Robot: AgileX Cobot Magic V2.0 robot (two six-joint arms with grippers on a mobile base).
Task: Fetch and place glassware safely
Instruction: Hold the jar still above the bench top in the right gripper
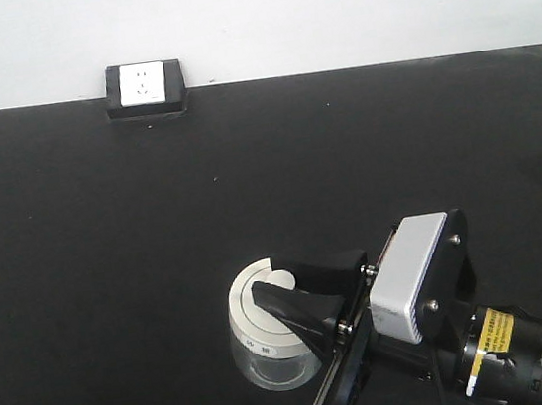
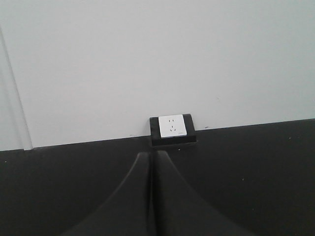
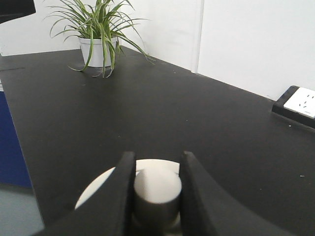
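Observation:
The glassware (image 1: 260,359), a squat clear jar with a round off-white lid, stands on the black table near its front edge. My right gripper (image 1: 289,298) reaches over it from the right and is shut on the lid's central knob (image 3: 157,189); both black fingers (image 3: 123,196) press against the knob's sides. The lid's rim (image 3: 96,189) shows on the left behind the fingers. My left gripper (image 2: 153,162) is shut with nothing between its fingers, and the jar is out of its view.
A black-and-white wall socket box (image 1: 145,88) sits at the table's back edge against the white wall. A potted spider plant (image 3: 98,34) stands at a far corner in the right wrist view. The table's edge (image 3: 22,162) drops off left of the jar.

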